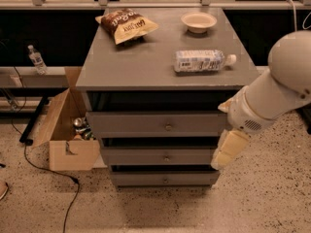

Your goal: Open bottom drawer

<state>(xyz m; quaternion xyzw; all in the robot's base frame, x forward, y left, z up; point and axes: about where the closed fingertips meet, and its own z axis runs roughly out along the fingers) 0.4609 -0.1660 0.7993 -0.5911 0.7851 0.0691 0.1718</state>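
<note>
The grey cabinet [146, 67] has three drawers, each with a small round metal knob. The bottom drawer [146, 179] is the lowest grey front, just above the floor, and sits flush with its knob [165, 180] in the middle. The middle drawer [146, 157] and top drawer [141, 124] are above it. My gripper [227, 150] hangs from the white arm [277, 91] at the cabinet's right front corner. It is level with the middle drawer, to the right of and above the bottom drawer's knob, and holds nothing that I can see.
On the cabinet top lie a chip bag [127, 24], a bowl [198, 21] and a plastic bottle [201, 60]. An open cardboard box [68, 140] with cans stands on the floor at the left. A black cable [48, 169] runs across the floor there.
</note>
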